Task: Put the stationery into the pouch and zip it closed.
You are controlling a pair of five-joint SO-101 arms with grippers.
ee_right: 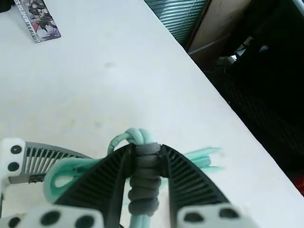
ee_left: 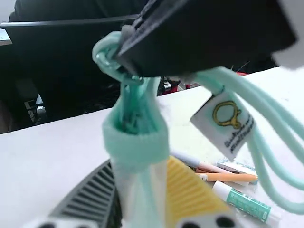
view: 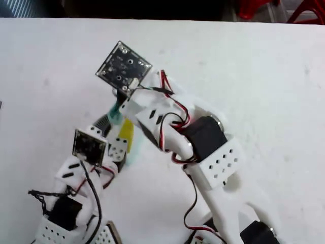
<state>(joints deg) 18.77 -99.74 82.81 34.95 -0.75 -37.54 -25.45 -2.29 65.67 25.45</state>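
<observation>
The pouch point(ee_left: 137, 142) stands on end, showing a teal fabric tab and a white label point(ee_left: 223, 121). My left gripper point(ee_left: 140, 164) is shut on that end, with a grey ribbed finger point(ee_left: 90, 197) on one side and a yellow one point(ee_left: 187, 190) on the other. The pouch's teal zip cord point(ee_right: 130, 137) has a grey knot point(ee_right: 145, 175), and my right gripper point(ee_right: 145, 152) is shut on it with black fingers point(ee_left: 190, 33). Several pens point(ee_left: 223, 175) and a teal-labelled marker point(ee_left: 247, 204) lie on the table just beyond the pouch. From above, both arms meet over the pouch point(view: 125, 133).
The white table point(view: 244, 66) has open room to the right and at the back. A small printed card point(ee_right: 38, 21) lies far off on it. The table edge point(ee_right: 209, 85) runs close by, with dark clutter beyond.
</observation>
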